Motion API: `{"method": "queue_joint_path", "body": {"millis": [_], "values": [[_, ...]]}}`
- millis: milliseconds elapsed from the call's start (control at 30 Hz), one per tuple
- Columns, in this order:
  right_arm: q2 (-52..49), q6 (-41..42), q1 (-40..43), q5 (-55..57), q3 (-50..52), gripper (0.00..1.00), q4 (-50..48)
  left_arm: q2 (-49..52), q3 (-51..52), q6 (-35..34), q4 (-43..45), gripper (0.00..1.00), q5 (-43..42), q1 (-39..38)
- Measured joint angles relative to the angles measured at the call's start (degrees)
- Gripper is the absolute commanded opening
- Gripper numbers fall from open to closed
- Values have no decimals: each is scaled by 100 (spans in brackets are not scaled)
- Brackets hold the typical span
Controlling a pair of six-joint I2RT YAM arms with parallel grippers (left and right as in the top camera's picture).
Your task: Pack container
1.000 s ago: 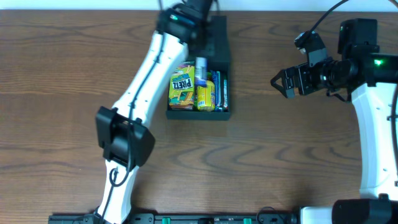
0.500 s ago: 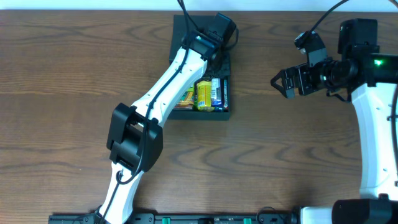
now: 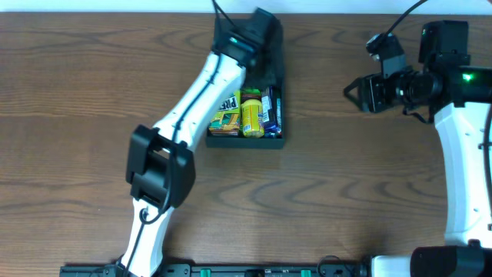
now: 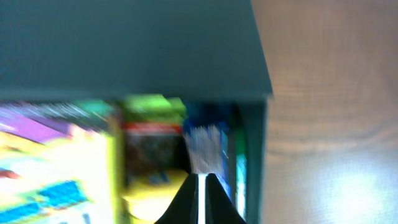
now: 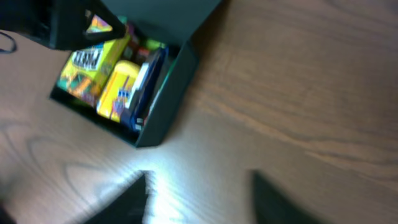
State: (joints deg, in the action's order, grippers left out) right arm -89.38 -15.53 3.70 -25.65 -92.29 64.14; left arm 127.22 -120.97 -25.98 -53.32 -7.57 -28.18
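Observation:
The container (image 3: 277, 140) is a dark teal box on the table's middle, with snack packets inside: a pretzel packet (image 3: 226, 110), a yellow one (image 3: 252, 115) and a blue one (image 3: 269, 109). Its flap lid (image 4: 124, 43) lies open at the far side, clear of the packets. My left arm (image 3: 204, 85) reaches across the box, and the left gripper (image 4: 200, 178) is shut with nothing in it, just above the packets in front of the lid. My right gripper (image 3: 355, 94) hovers open over bare wood to the right of the box, shown empty in the right wrist view (image 5: 198, 179).
The container (image 5: 163, 106) lies up and left of the right gripper in the right wrist view. Brown wooden tabletop (image 3: 361, 192) surrounds the box. The right arm's white links (image 3: 461, 161) run along the right edge. The table's far edge is just behind the lid.
The left arm has swung over the box's back and its jaws have closed fully. The lid has stayed open behind the box. The right gripper's jaws have narrowed.

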Motion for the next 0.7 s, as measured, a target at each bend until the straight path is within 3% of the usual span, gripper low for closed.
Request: {"method": "queue_joint_path", "body": {"millis": [133, 233, 333, 533, 700], "values": [[-2, 448, 0, -2, 0, 11, -201, -7, -420, 271, -107, 6, 4, 588], [-2, 866, 0, -33, 0, 2, -140, -48, -535, 363, -461, 5, -46, 1143], [-2, 1163, -17, -85, 15, 2, -348, -48, -538, 387, -721, 6, -151, 1578], [-216, 1908, -551, -46, 638, 1, -2006, -48, -391, 363, -402, 6, -407, 2345], [-1576, 2743, -748, -601, 800, 1, -3191, 79, -208, 192, 39, 5, -970, 2605]]}}
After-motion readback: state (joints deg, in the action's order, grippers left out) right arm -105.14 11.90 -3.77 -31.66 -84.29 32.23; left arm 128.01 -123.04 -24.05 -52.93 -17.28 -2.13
